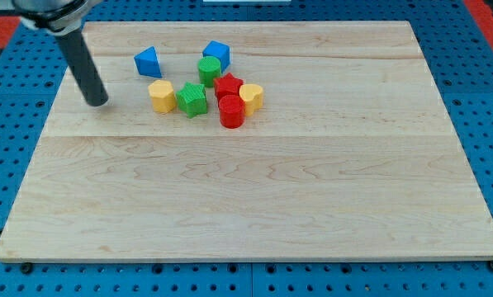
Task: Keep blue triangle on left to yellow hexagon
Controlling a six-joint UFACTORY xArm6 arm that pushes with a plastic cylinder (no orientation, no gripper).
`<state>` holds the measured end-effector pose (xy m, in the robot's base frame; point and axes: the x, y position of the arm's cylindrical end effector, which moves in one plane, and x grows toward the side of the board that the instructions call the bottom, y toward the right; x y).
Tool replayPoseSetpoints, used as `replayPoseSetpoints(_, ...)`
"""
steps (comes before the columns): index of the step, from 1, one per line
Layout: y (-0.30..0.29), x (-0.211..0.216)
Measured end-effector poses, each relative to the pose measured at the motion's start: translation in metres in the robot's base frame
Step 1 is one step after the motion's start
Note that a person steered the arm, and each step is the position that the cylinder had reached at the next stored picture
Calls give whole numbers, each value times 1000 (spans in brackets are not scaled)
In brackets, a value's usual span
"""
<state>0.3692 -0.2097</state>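
The blue triangle (148, 62) lies near the view's top left, just above and slightly left of the yellow hexagon (162, 96). My tip (97, 102) rests on the board to the left of both, about level with the yellow hexagon and clear of every block. The rod rises up and to the left out of the view.
A cluster sits right of the hexagon: a green star (192, 99), a green cylinder (210, 71), a blue cube (217, 54), a red star (227, 86), a red cylinder (232, 111) and a yellow heart (252, 96). The wooden board (254, 190) lies on a blue pegboard.
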Motion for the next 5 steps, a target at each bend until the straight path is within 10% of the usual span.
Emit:
replayPoseSetpoints(2,109,1)
replayPoseSetpoints(5,1,-51)
